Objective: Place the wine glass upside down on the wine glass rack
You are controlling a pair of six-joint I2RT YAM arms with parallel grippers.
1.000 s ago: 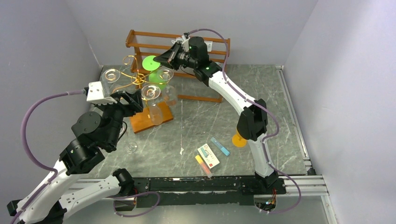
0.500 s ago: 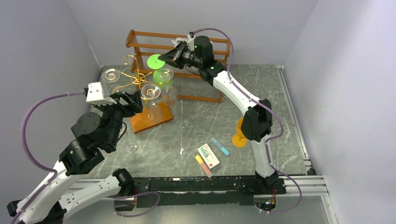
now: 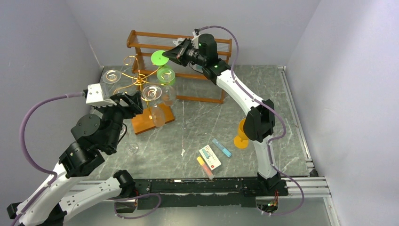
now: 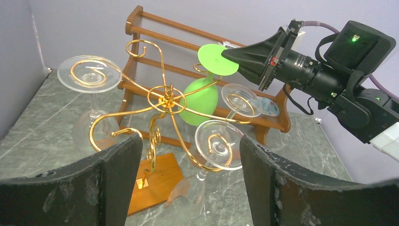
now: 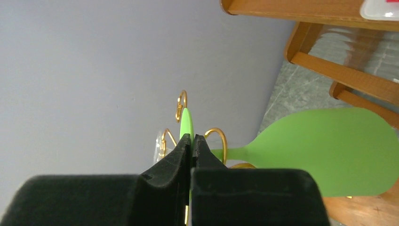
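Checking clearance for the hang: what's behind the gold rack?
The two-tier wooden shelf stands behind the wine glass rack; the green wine glass, in the right claw, is held in front of it. Clear glasses and wire cover parts of its lower tier.

clear glasses [image 4: 217, 138] and wooden shelf [image 4: 155, 20] crowd the rack [image 4: 165, 98].

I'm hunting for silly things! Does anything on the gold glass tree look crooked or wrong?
Yes: the green wine glass is tilted, while three clear glasses hang straight upside down on the wine glass rack. The right gripper pinches the edge of its foot, so it isn't hanging by itself yet.
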